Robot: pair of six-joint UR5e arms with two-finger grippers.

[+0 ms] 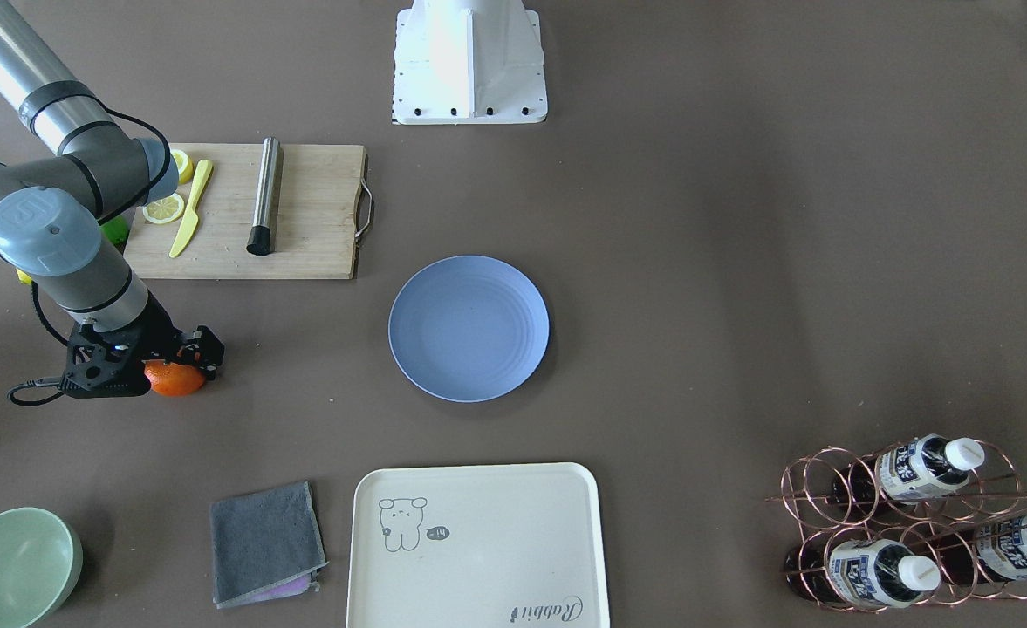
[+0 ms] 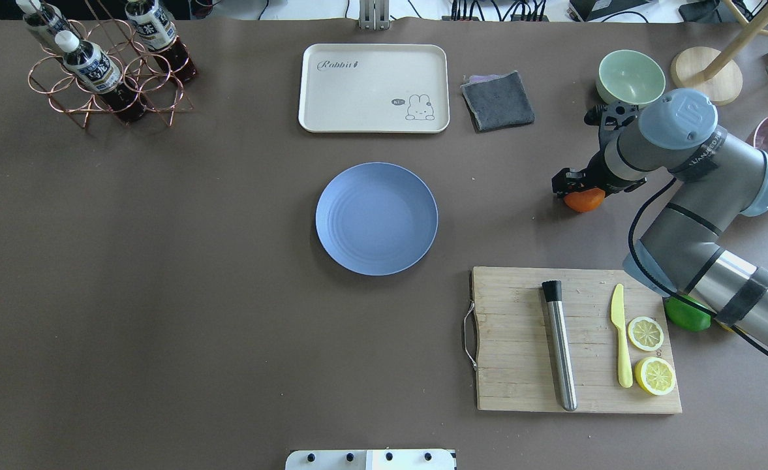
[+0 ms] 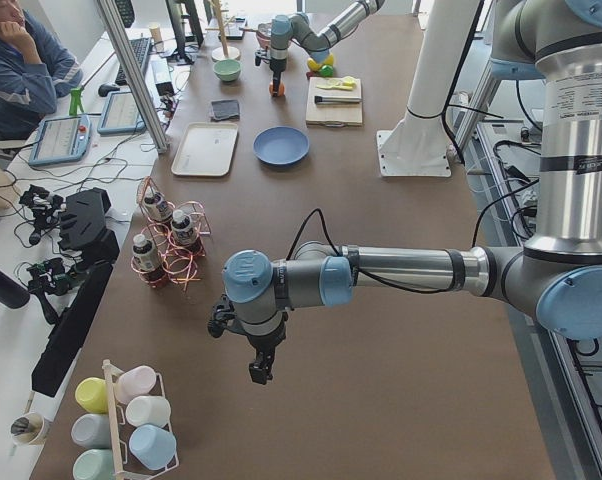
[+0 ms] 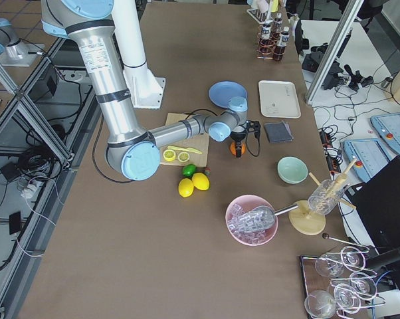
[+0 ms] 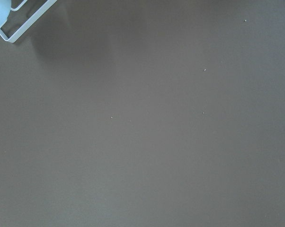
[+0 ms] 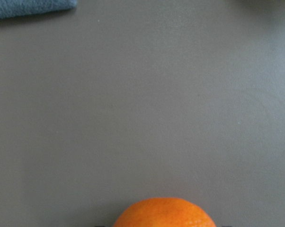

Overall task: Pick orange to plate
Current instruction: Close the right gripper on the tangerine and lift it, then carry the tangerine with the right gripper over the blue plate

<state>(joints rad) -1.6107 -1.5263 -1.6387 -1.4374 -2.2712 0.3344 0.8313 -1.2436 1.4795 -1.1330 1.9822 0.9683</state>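
Note:
The orange (image 2: 584,200) sits low by the table at the right, between the fingers of my right gripper (image 2: 582,190), which is still wide open and starting to close. The front-facing view shows the same orange (image 1: 174,378) under the black gripper (image 1: 171,365). In the right wrist view the top of the orange (image 6: 164,213) fills the bottom centre. The light-blue plate (image 2: 376,219) lies bare at the table's middle, well to the orange's left. My left gripper (image 3: 261,372) hangs over bare table far from both; I cannot tell whether it is open or shut.
A wooden cutting board (image 2: 521,339) with a metal cylinder (image 2: 560,346), a yellow knife and lemon slices lies near the right arm, a lime (image 2: 687,314) beside it. A cream tray (image 2: 374,88), grey cloth (image 2: 498,100), green bowl (image 2: 631,77) and bottle rack (image 2: 103,72) line the far edge.

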